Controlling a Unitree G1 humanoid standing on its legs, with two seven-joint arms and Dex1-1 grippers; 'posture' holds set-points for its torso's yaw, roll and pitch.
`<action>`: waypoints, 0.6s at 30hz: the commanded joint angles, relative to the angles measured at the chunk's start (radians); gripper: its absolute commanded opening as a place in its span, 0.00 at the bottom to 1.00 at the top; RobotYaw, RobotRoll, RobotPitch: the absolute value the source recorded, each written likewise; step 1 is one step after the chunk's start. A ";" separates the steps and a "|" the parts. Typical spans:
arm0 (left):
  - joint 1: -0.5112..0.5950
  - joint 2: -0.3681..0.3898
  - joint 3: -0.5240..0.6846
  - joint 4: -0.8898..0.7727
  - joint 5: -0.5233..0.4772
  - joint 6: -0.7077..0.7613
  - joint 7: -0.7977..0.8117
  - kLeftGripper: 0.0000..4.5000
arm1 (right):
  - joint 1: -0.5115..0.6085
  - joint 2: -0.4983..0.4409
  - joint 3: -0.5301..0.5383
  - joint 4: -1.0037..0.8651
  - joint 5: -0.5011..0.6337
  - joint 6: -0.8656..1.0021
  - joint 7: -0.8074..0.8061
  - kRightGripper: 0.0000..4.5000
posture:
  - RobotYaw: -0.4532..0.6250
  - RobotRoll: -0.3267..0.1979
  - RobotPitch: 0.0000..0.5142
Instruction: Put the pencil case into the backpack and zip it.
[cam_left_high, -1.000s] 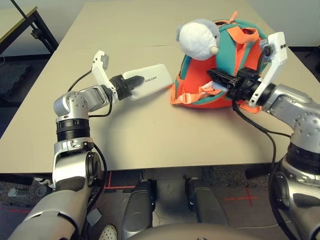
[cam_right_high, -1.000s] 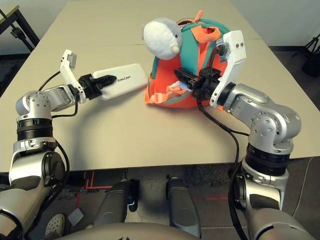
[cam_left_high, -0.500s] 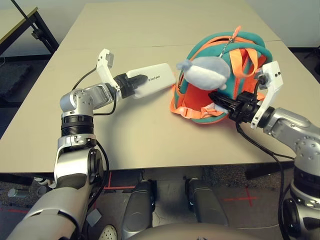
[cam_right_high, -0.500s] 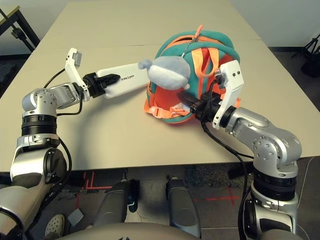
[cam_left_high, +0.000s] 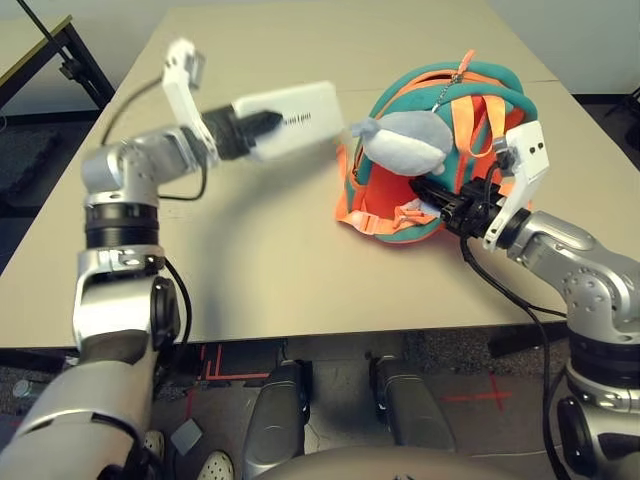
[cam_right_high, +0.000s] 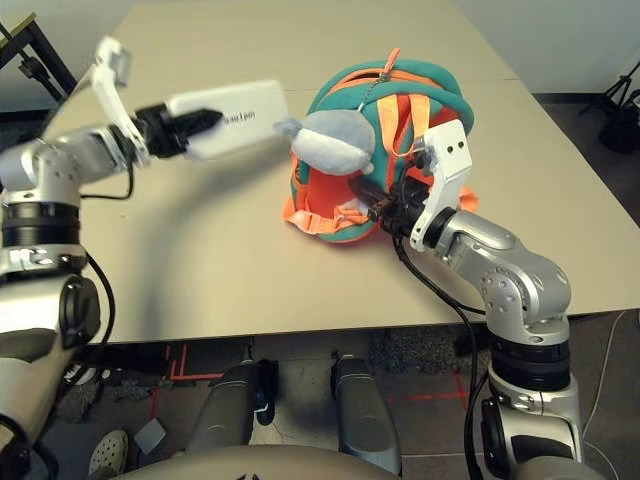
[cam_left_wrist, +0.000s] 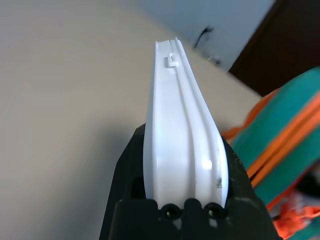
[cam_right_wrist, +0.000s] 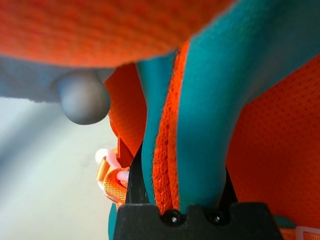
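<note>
Beige table (cam_left_high: 300, 270), black-legged side table (cam_left_high: 40, 45) far left, perhaps red floor tape (cam_left_high: 480, 395)

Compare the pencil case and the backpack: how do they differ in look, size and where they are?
The pencil case is plain white, flat and rigid; the backpack is orange and teal, soft and bulging. The case is much smaller. The case is held above the table; the backpack rests on it. Each is gripped by one gripper.

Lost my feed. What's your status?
Left gripper shut on pencil case, held above table. Right gripper shut on backpack rim. Plush toy hangs over the backpack's front.
</note>
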 joint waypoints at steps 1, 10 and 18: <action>-0.059 0.039 -0.021 -0.054 -0.036 0.027 -0.111 0.27 | 0.008 -0.005 0.036 0.036 -0.012 0.007 0.015 0.06 | 0.31 0.62 0.26; -0.110 0.071 -0.053 -0.144 -0.129 0.161 -0.286 0.27 | 0.012 -0.004 0.061 0.064 -0.038 -0.019 0.027 0.06 | 0.31 0.62 0.25; -0.094 0.090 -0.113 -0.129 -0.090 0.146 -0.352 0.27 | 0.016 0.001 0.067 0.068 -0.055 -0.031 0.025 0.06 | 0.31 0.62 0.25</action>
